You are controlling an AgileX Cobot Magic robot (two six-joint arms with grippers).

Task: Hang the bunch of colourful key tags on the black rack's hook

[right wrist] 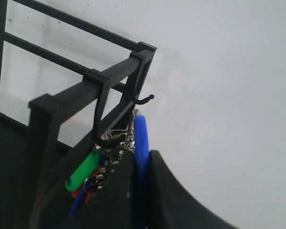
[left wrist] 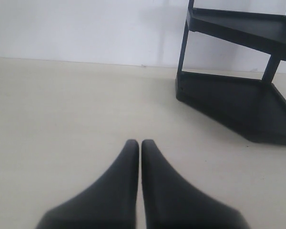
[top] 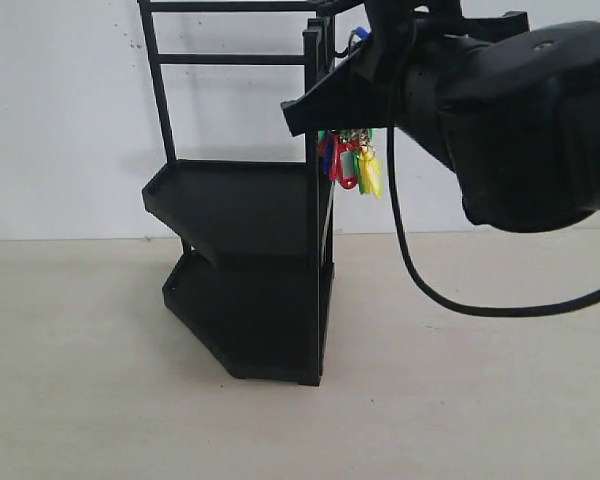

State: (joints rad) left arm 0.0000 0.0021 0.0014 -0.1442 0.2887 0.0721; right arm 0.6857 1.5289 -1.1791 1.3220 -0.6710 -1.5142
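The black rack stands on the table against the white wall. My right gripper is high up at its right post, shut on the blue sleeve of the colourful key tag bunch, whose tags dangle below the fingers. In the right wrist view the gripper holds the ring against a curved black hook, with the chains and green tag beside it. I cannot tell whether the ring rests on that hook. A second small hook sticks out beyond. My left gripper is shut and empty.
The right arm and its cable fill the upper right of the exterior view. The rack's lower trays stand ahead of the left gripper, over the beige table.
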